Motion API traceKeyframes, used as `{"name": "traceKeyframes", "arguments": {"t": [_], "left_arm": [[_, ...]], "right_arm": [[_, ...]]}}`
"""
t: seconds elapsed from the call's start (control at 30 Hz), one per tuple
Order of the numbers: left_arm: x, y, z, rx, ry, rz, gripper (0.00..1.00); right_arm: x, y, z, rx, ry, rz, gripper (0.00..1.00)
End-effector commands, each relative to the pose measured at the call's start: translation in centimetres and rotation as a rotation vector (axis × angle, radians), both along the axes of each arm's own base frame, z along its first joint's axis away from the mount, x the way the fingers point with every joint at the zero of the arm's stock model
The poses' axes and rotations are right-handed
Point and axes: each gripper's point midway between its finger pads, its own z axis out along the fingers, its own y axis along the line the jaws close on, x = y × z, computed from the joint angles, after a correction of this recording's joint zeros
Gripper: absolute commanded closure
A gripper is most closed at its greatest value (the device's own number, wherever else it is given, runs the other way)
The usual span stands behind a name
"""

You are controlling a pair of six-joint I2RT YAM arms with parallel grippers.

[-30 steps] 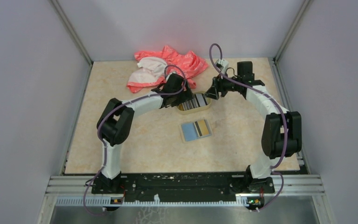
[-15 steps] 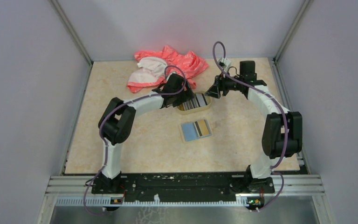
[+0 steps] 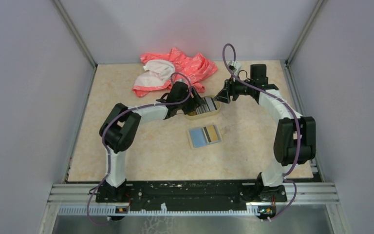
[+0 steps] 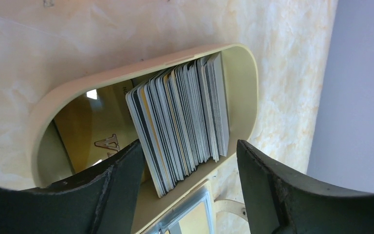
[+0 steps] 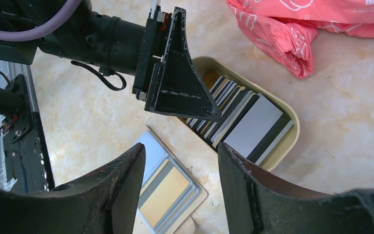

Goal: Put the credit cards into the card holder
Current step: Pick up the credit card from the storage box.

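The credit cards (image 4: 180,117) stand on edge as a leaning stack of black, white and grey stripes in a tan oval tray (image 4: 141,73). My left gripper (image 4: 190,146) is open and straddles the stack's near end; the left finger (image 4: 121,180) is close to the outermost card and the right finger stands well off. In the top view the left gripper (image 3: 197,106) sits over the tray (image 3: 214,112). The card holder (image 3: 204,136) lies open and flat nearer the bases, with blue and tan panels. My right gripper (image 5: 180,148) hovers open and empty above the card holder (image 5: 168,195) and the cards (image 5: 246,119).
A pink plastic bag (image 3: 190,66) with a white cloth (image 3: 157,70) lies at the back, just behind the tray. Grey walls close in the table on three sides. The black rail with the arm bases (image 3: 190,190) runs along the near edge.
My left gripper has shifted slightly over the tray and its jaws have narrowed somewhat around the stack. The right gripper drew back slightly, then held still.
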Motion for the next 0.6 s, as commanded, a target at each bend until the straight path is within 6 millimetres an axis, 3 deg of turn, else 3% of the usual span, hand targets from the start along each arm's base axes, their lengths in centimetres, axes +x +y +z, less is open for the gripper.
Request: {"name": "traceKeyframes", "arguments": {"t": [0.0, 0.1, 0.33, 0.57], "left_arm": [[-0.3, -1.6, 1.8, -0.117, -0.04, -0.069, 0.26], [-0.1, -1.6, 2.0, -0.146, -0.067, -0.08, 0.23], [0.6, -1.5, 0.1, -0.138, -0.008, -0.071, 0.2], [0.4, -1.7, 1.5, -0.179, -0.03, -0.083, 0.23]], "right_arm": [[0.2, -0.1, 2.0, 0.031, -0.069, 0.015, 0.44], [0.2, -0.1, 2.0, 0.034, -0.064, 0.019, 0.44], [0.1, 0.0, 1.9, 0.037, -0.061, 0.024, 0.44], [0.1, 0.0, 1.8, 0.039, -0.055, 0.025, 0.44]]}}
